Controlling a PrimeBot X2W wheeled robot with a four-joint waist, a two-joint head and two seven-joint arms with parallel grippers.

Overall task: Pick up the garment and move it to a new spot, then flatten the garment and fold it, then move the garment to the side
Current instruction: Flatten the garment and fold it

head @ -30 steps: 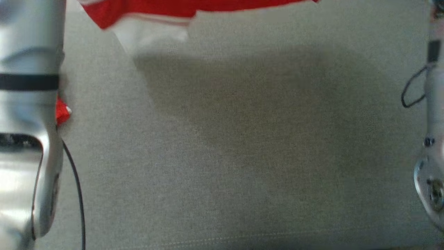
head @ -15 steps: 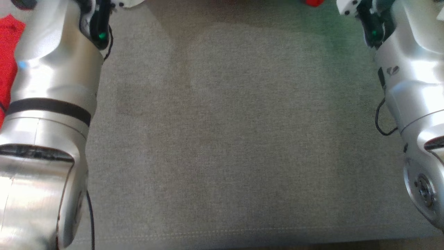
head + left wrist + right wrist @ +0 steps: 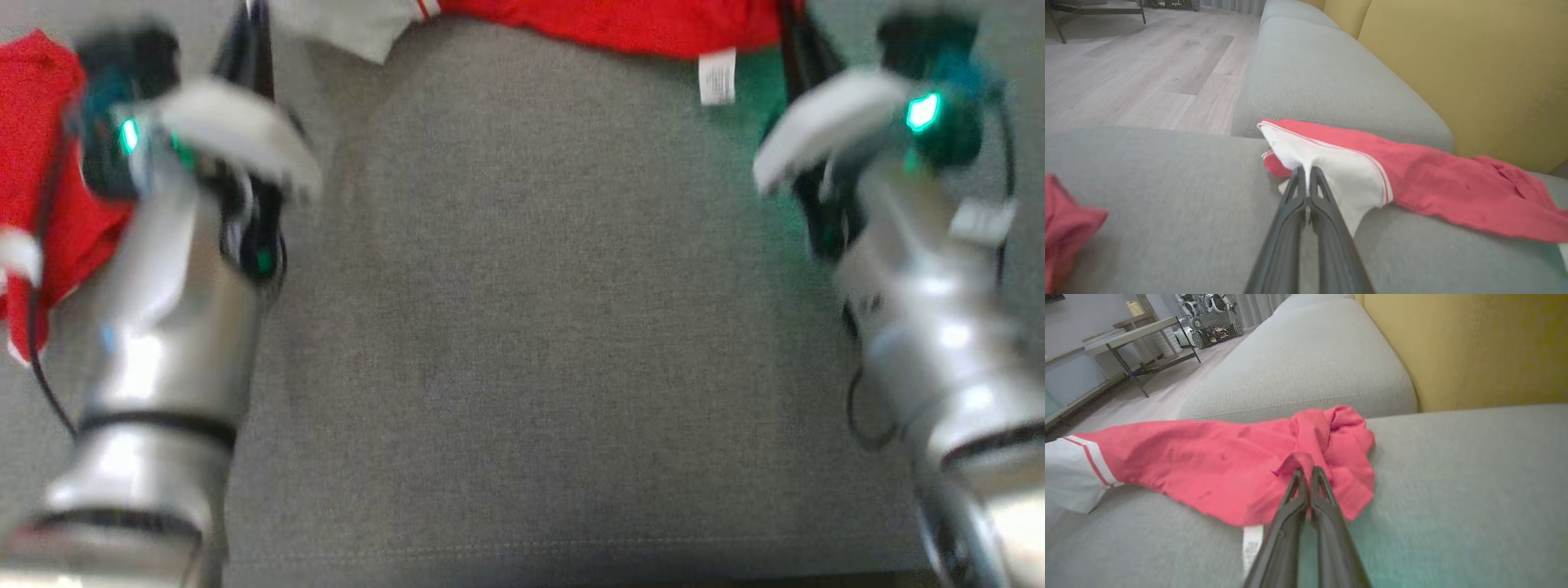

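Observation:
The garment [image 3: 620, 23] is red with a white striped end [image 3: 351, 24] and lies stretched across the grey sofa cushion [image 3: 531, 327], along the top of the head view. In the left wrist view my left gripper [image 3: 1305, 169] is shut on the garment's white end [image 3: 1331, 163]. My right gripper [image 3: 1306, 471] is shut on a raised red fold at the garment's [image 3: 1208, 465] bunched end. Both arms are blurred in the head view; the left gripper [image 3: 257, 37] and right gripper [image 3: 792, 37] reach up to the garment's two ends. A white label [image 3: 718, 77] hangs from its near edge.
Another red cloth [image 3: 41, 180] lies bunched on the cushion beside my left arm, at the lower left of the left wrist view [image 3: 1065, 232]. Yellow back cushions [image 3: 1474, 61] stand behind the garment. Wooden floor [image 3: 1126, 73] and a low table [image 3: 1126, 330] lie past the sofa's edge.
The head view has not shifted; both arms have moved down. Both arms now show further down that view, and the garment again shows along its top edge. Both grippers stay shut.

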